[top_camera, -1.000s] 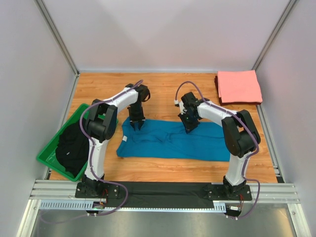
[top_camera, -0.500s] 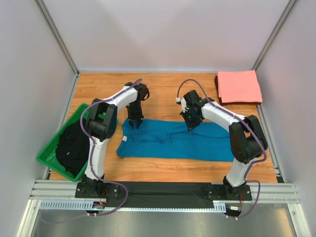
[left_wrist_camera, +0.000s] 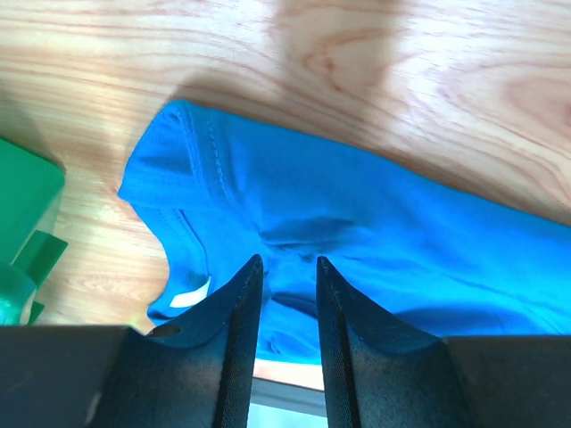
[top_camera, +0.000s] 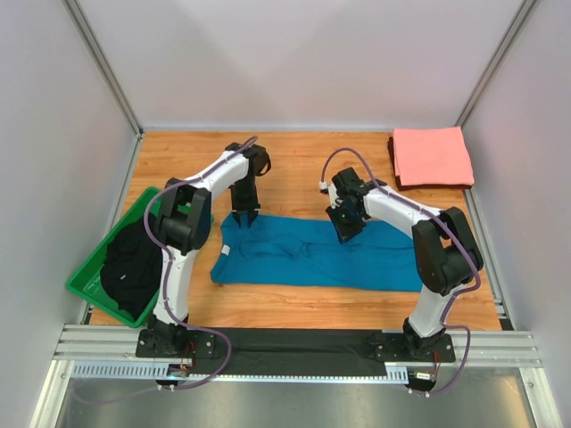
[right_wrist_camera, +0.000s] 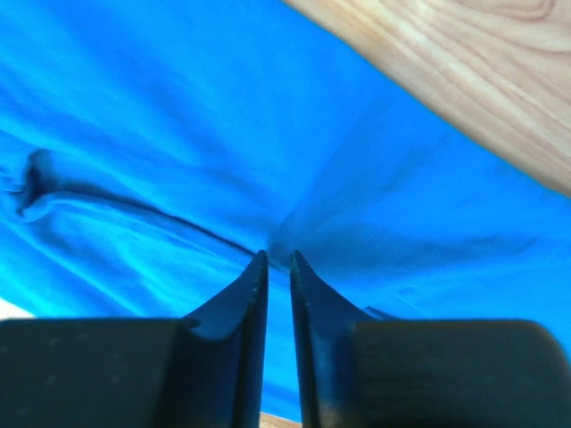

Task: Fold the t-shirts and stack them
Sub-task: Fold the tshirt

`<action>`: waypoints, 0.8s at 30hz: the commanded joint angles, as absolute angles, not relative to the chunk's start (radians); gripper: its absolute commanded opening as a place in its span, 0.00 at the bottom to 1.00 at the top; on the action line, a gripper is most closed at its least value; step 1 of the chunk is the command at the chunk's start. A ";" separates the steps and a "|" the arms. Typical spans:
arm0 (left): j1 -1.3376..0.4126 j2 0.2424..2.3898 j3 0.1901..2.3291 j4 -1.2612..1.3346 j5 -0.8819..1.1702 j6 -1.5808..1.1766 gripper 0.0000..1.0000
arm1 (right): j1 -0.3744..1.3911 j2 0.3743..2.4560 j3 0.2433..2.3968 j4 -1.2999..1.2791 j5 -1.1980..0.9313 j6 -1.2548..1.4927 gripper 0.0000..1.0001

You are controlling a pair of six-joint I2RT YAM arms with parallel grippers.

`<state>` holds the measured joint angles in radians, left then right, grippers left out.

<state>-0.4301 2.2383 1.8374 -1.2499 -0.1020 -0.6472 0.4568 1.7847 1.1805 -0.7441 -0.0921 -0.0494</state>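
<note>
The teal-blue t-shirt lies as a long, creased strip across the middle of the wooden table. Its white neck label shows at its left end. The salmon-pink t-shirt lies folded flat at the back right corner. My left gripper points down over the teal shirt's far left edge. In the left wrist view its jaws stand a little apart with nothing between them. My right gripper is at a crease in from the shirt's far edge, near the middle. In the right wrist view its jaws are nearly closed, and the cloth puckers at the tips.
A green bin holding a dark garment stands at the left table edge, close to the shirt's left end; it also shows in the left wrist view. Grey walls enclose the table on three sides.
My left gripper has drawn back a little toward the far edge of the shirt. My right gripper shifted slightly right, rose, then came down onto the cloth again.
</note>
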 commanded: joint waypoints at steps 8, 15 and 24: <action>-0.425 1.839 1.540 -1.114 0.081 -0.571 0.39 | 0.556 1.667 1.292 -0.724 -0.235 0.167 0.29; -0.426 1.792 1.402 -1.048 0.161 -0.557 0.38 | 0.684 1.804 1.353 -0.635 -0.213 0.290 0.27; -0.425 1.845 1.396 -1.074 0.022 -0.574 0.38 | 0.779 1.890 1.341 -0.526 -0.153 0.413 0.23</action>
<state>-0.4274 1.8503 1.3941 -1.0733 0.0944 -0.5709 0.7528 1.8900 1.3304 -0.6167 -0.1879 0.3378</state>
